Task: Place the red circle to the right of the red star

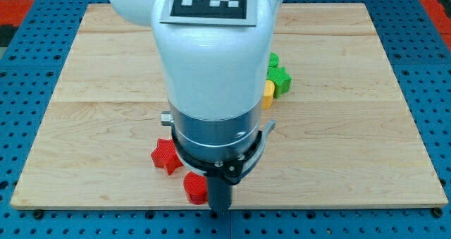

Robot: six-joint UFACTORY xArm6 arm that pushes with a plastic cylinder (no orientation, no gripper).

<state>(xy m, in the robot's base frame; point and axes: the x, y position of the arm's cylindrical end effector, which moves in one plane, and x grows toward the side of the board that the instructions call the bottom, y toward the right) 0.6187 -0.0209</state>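
Note:
The red star (165, 156) lies on the wooden board (99, 91) near the view's bottom, left of centre. The red circle (194, 187) lies just below and to the right of the star, close to the board's bottom edge, partly hidden by the rod. My tip (220, 209) is at the board's bottom edge, touching or almost touching the red circle's right side. The arm's white body covers the board's middle.
A green star block (280, 79) sits right of the arm, with another green block (273, 59) above it and a yellow block (268, 93) below it, these two partly hidden by the arm. A blue pegboard (437, 91) surrounds the board.

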